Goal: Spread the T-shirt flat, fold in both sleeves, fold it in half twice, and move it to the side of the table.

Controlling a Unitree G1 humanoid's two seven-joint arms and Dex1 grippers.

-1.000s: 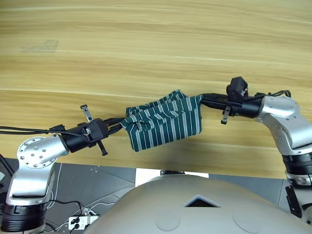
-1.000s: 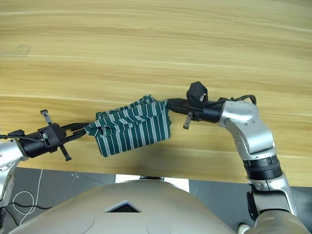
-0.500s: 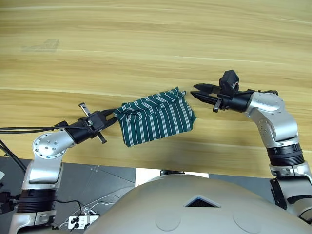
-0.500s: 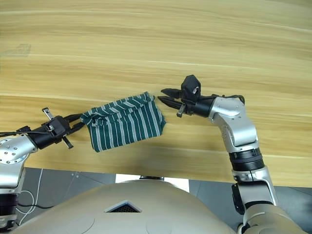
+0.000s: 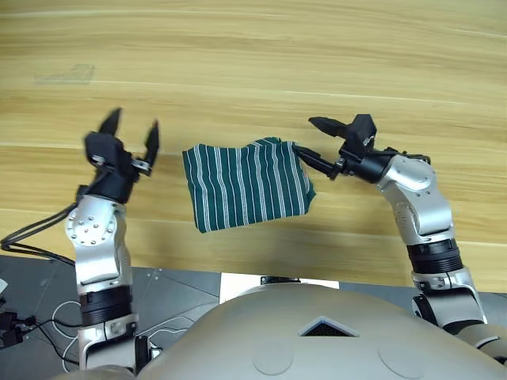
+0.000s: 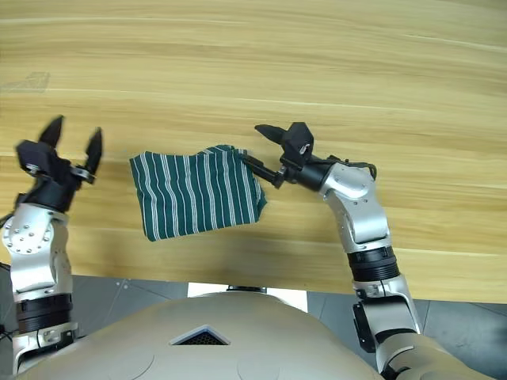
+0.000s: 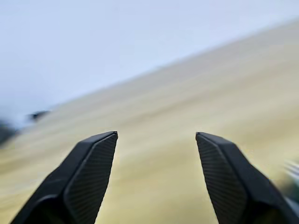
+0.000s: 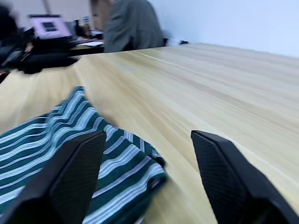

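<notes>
The folded green-and-white striped T-shirt (image 5: pixel 247 184) lies with its long axis left-to-right. The right gripper (image 5: pixel 303 134), released, sits at its right edge and is nearer. The left gripper (image 5: pixel 135 119), released, stands apart.

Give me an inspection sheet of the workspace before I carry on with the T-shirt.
Surface: wooden table, light plank grain.
Job's things: T-shirt, green with white stripes, folded into a small packet, lying near the table's front edge.
Clutter: nothing seen.
Grippers: left gripper open, raised, apart from the T-shirt on its left; right gripper open at the T-shirt's right edge, contact unclear.
Cables: black cable running off the left arm.
Surroundings: dark floor before the table; monitor beyond it.
</notes>
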